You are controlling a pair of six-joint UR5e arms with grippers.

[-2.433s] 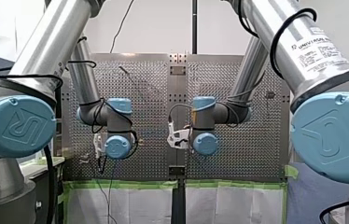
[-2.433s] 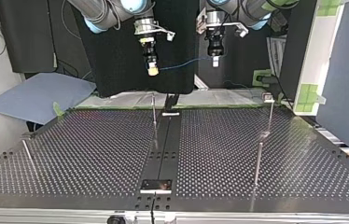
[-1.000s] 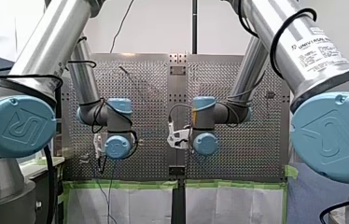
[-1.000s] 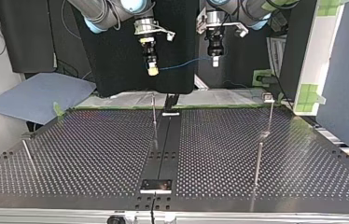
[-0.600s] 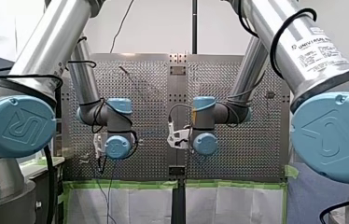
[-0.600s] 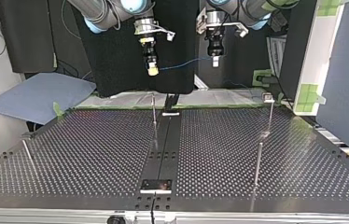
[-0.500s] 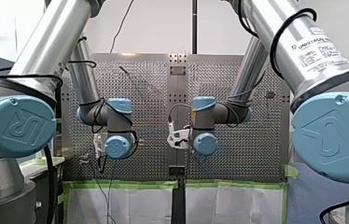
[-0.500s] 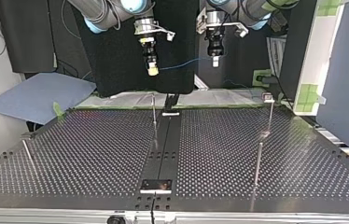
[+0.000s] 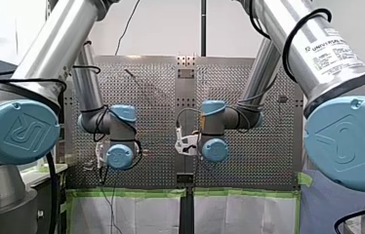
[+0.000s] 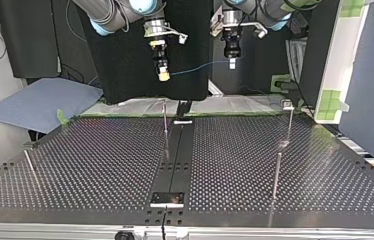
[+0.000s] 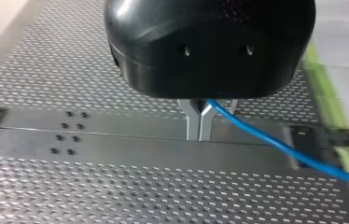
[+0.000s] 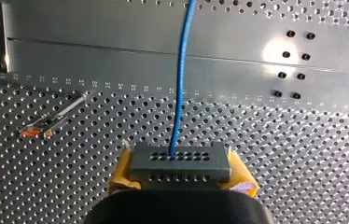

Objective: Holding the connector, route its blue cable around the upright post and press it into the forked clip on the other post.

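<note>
- Grips the grey connector (image 12: 179, 161) in my right gripper (image 10: 163, 75): fingers narrow, yellow pads (image 12: 240, 176) pressed on both its sides.
- Sends the blue cable (image 10: 200, 67) straight out of the connector's holed face, ahead of the right fingers, over the perforated tabletop (image 10: 100, 165).
- Pinches the same cable farther along in my left gripper (image 11: 199, 123): metal fingers (image 11: 192, 123) clamped on it, tips almost together, with more cable running on past them.
- In the top view, puts the left gripper at about 2 o'clock of the right gripper, with the cable strung in the air between the two and both well above the tabletop.
- Shows a thin upright post (image 10: 165, 122) at 6 o'clock of the right gripper, apart from the cable.
- Shows a second post (image 10: 288, 120) at 5 o'clock of the left gripper, well apart from the cable; cannot tell whether its small head (image 10: 286, 104) is forked.
</note>
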